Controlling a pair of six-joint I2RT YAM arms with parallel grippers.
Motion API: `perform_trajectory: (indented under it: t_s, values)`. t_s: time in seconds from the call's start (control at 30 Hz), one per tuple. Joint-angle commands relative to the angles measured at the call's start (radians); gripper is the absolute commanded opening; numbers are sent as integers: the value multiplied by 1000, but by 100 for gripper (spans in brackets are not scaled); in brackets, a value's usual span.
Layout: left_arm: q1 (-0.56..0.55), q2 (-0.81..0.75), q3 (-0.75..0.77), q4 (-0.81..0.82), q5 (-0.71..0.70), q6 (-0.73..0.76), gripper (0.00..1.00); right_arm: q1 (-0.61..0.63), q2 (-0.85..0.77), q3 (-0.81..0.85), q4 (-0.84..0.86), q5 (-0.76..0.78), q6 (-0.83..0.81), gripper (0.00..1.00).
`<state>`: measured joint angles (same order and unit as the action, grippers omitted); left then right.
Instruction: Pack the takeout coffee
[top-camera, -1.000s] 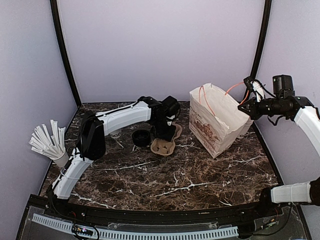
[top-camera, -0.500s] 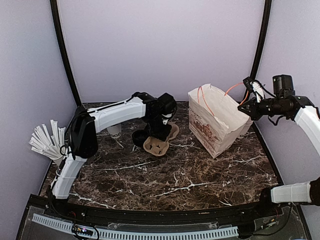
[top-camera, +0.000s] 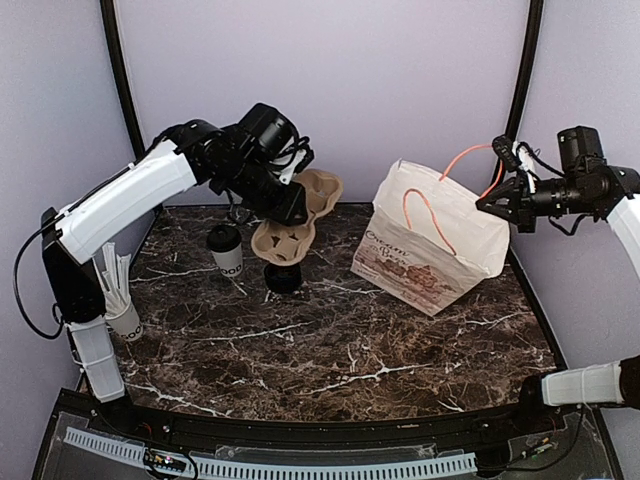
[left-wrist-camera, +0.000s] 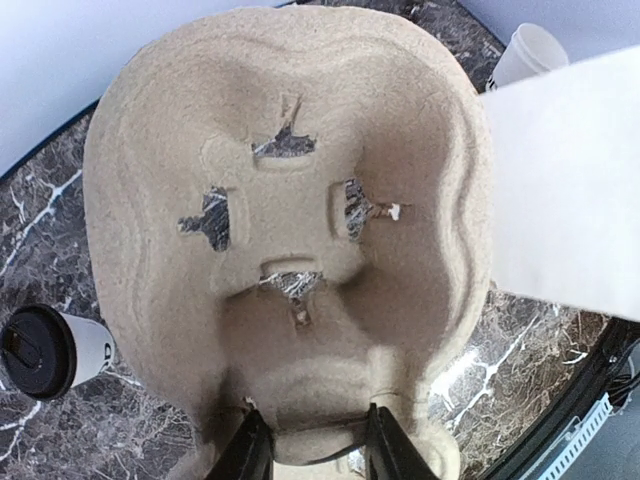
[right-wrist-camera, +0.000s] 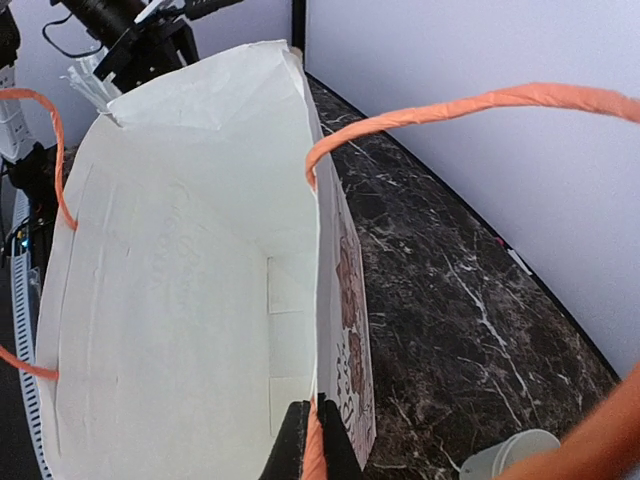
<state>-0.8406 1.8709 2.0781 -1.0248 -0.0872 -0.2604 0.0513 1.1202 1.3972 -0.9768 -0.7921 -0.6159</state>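
The takeout coffee (top-camera: 226, 248), a white cup with a black lid, stands on the marble table at the left; it also shows in the left wrist view (left-wrist-camera: 45, 350). My left gripper (top-camera: 292, 208) is shut on the middle of a brown cardboard cup carrier (top-camera: 300, 222) and holds it tilted in the air above the table. In the left wrist view the carrier (left-wrist-camera: 290, 200) fills the frame, gripped at its narrow middle. My right gripper (top-camera: 497, 200) is shut on the orange handle (right-wrist-camera: 470, 105) of the white paper bag (top-camera: 430, 250), whose open mouth (right-wrist-camera: 180, 300) faces up.
A black round object (top-camera: 283, 277) sits on the table under the carrier. A white cup with straws (top-camera: 118, 300) stands at the left edge. A lidless white cup (left-wrist-camera: 528, 50) stands behind the bag, also seen in the right wrist view (right-wrist-camera: 510, 455).
My left arm has lifted the carrier off the table and swung up and back. The bag has tipped and slid to the left under the right gripper's pull.
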Motion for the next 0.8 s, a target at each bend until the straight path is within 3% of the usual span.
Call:
perform_trajectory:
  t_s: [0.0, 0.23, 0.37, 0.6, 0.77]
  values:
    - [5, -133, -9, 14, 16, 69, 29, 77, 48, 38, -81, -129, -56, 0]
    - [5, -248, 21, 42, 68, 152, 28, 358, 194, 97, -150, -52, -72, 0]
    - [2, -334, -56, 126, 203, 183, 31, 468, 267, 149, -157, -21, -73, 0]
    - [2, -445, -148, 227, 262, 182, 31, 596, 423, 234, -167, 30, -78, 0]
    - [1, -463, -195, 252, 295, 180, 30, 602, 484, 287, -117, 71, -41, 1]
